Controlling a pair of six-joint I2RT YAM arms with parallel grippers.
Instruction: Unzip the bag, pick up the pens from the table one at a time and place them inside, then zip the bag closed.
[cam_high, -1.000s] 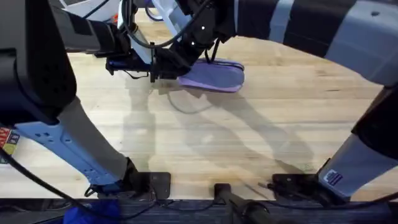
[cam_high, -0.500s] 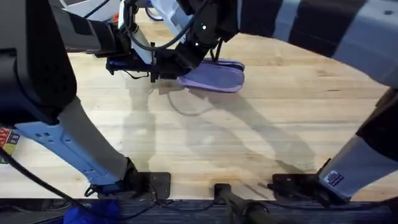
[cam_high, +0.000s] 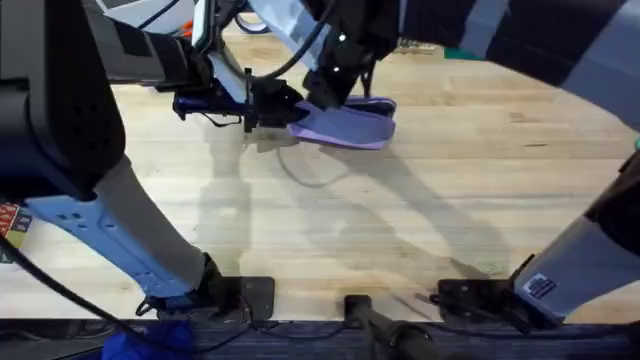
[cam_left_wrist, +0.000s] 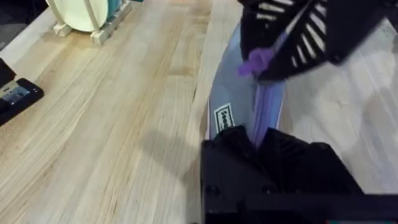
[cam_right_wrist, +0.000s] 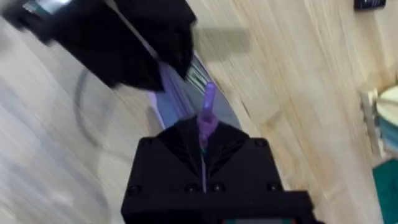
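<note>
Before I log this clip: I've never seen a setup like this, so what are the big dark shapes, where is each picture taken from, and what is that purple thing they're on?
The dark shapes are two robot arms bolted at the near edge of a wooden table. One picture looks down from a camera fixed above them; the other two come from a camera on each wrist, so each shows that arm's own black fingers at its lower edge.

The purple thing is the bag, a soft lavender pouch with a grey panel, lying at the far middle of the table. The left gripper is shut on its end nearest that arm. The right gripper pinches the purple zipper pull, and the zipper looks closed along the stretch visible between the two. At the table's far edge stands a wooden rack with a pale plate.
</note>
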